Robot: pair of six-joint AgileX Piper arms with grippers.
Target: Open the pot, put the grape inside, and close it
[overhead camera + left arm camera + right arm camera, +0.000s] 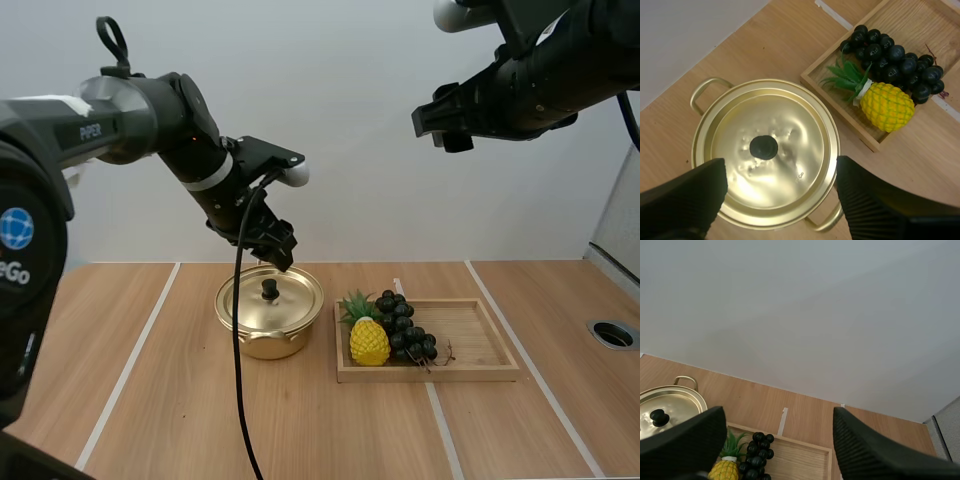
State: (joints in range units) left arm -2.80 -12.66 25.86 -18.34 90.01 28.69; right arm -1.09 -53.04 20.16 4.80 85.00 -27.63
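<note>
The left jaws are hanging wide apart just above the knob of the lid, which is sitting on the pot; closing off-centre, they are probably risking a slip off that small knob; the right jaws are gaping too, high above the grapes lying in the tray.

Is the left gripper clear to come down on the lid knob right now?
Probably yes: the left gripper hangs open over the lid, jaws either side of the black knob, nothing in between.

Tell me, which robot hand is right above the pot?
The left gripper, open just above the lid; the right gripper hangs high up, far away.
</note>
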